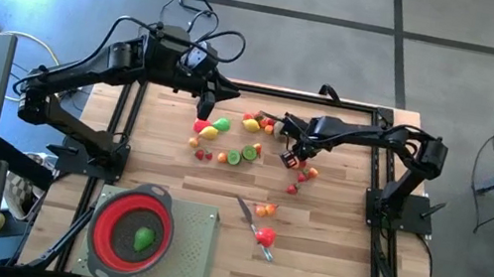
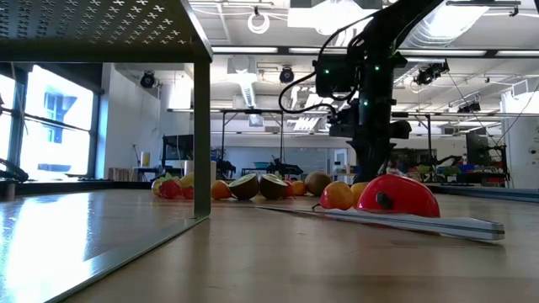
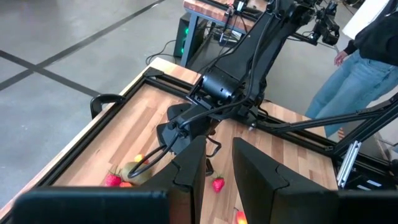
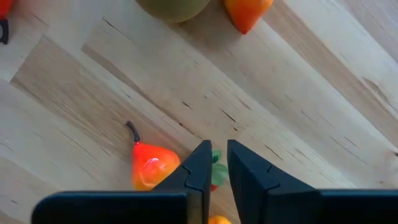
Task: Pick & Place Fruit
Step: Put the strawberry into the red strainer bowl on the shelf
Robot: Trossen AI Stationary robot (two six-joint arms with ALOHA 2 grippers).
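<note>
**Right tool down on a strawberry, far side from the strainer**

Big picture first: the tabletop (image 1: pixel 325 272) has both arms reaching in from opposite sides, left and right. The left tool (image 1: pixel 206 103) hovers over the loose fruit (image 1: pixel 212 133), well apart from the strainer, fingers a little parted with nothing between them. It looks to be waiting.

The right tool (image 4: pixel 217 146) is the one at work, farther from the strainer again. It is low over the wood with its fingers drawn almost together, and a small strawberry (image 4: pixel 216 158) shows in the slit. I cannot tell whether it is truly nipped.

To do this well, I'd say keep the pinch centred on the berry's body, not its green cap. Lift straight up before swinging toward the strainer, so the orange-red pear (image 4: pixel 149 169) just beside the fingers is not knocked away. If the berry stays on the wood, come back down squarely over it before closing again.

Now the containers. The strainer sits on a grey perforated tray (image 1: pixel 191 260), and inside it lies one green fruit (image 1: pixel 145 239), nothing else that I can see. The tray holds only the strainer. Between the strainer and the right tool lie a slim knife (image 1: pixel 245 209) and a red fruit piece (image 1: pixel 264 234).
</note>
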